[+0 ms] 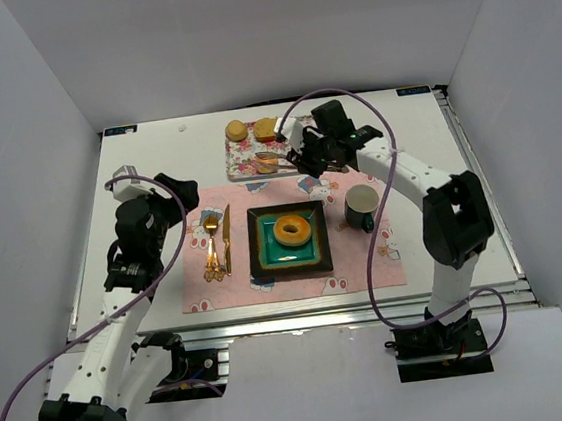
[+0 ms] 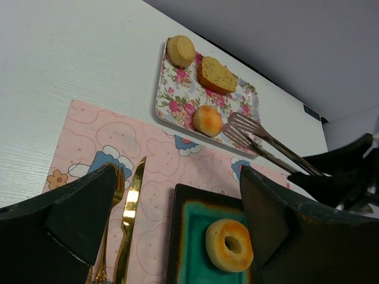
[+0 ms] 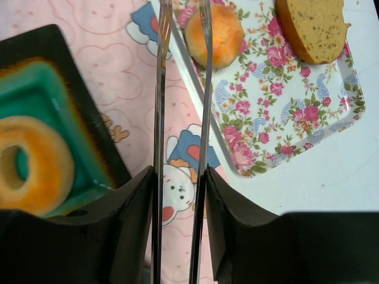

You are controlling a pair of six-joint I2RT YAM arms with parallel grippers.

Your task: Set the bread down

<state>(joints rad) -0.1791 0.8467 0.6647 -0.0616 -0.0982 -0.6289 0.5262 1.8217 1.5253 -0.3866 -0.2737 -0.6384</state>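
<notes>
A floral tray (image 1: 246, 166) at the back holds a small bun (image 1: 236, 130), a seeded slice (image 1: 266, 129) and a round roll (image 1: 267, 161). My right gripper (image 1: 308, 157) is shut on metal tongs (image 1: 284, 160), whose open tips lie beside the roll (image 2: 208, 120) without gripping it. In the right wrist view the fingers (image 3: 136, 201) press both arms of the tongs (image 3: 159, 106), and one arm crosses the roll's (image 3: 219, 35) edge. A ring-shaped bread (image 1: 292, 230) lies on the green plate (image 1: 262, 263). My left gripper (image 1: 174, 195) is open and empty above the mat's left side.
A pink placemat (image 1: 368, 272) carries the plate, a gold fork (image 1: 210, 246) and knife (image 1: 227, 238) on its left, and a dark cup (image 1: 362, 207) to the right of the plate. White walls enclose the table on three sides.
</notes>
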